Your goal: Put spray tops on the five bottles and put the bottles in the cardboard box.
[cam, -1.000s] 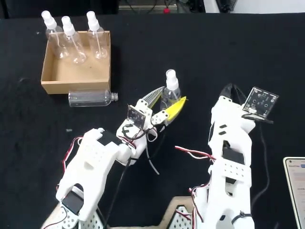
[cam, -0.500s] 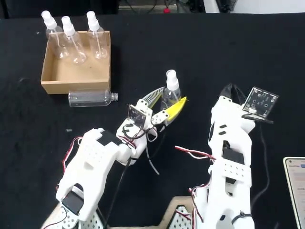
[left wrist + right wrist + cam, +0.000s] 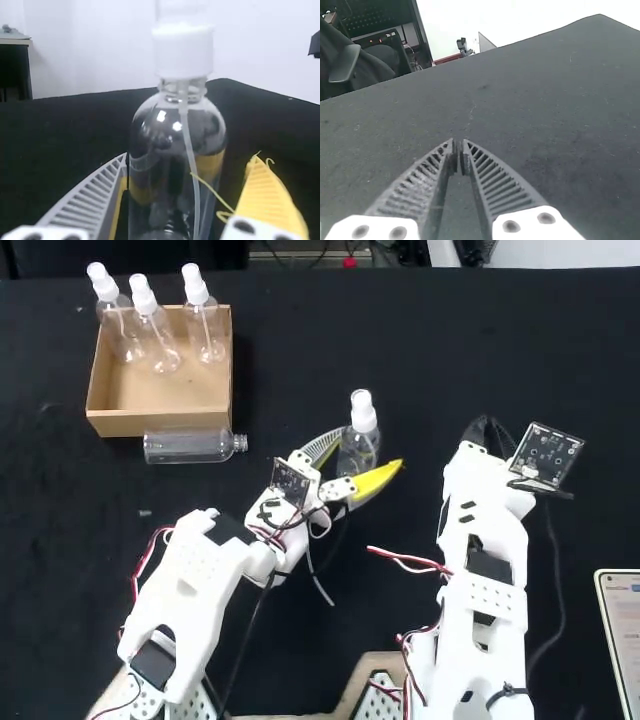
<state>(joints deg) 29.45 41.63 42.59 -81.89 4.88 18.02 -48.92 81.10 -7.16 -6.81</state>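
A clear bottle [image 3: 358, 445] with a white spray top stands upright mid-table. My left gripper [image 3: 368, 450] is open around it; in the left wrist view the bottle [image 3: 175, 150] rests against the grey finger [image 3: 90, 200] while the yellow finger [image 3: 262, 195] stands off it. Three capped bottles [image 3: 160, 315] lean in the far side of the cardboard box [image 3: 110, 415]. A capless bottle [image 3: 193, 446] lies on its side just in front of the box. My right gripper [image 3: 458, 159] is shut and empty, low over bare black cloth to the right of the standing bottle.
A white device [image 3: 620, 625] lies at the right edge of the table. The right arm's body [image 3: 485, 570] stands close to the standing bottle's right. Black cloth [image 3: 450, 340] stretches open behind the bottle and toward the far right.
The left gripper's yellow finger has swung outward, away from the bottle. The bottle has shifted slightly to the right. The right arm has not moved.
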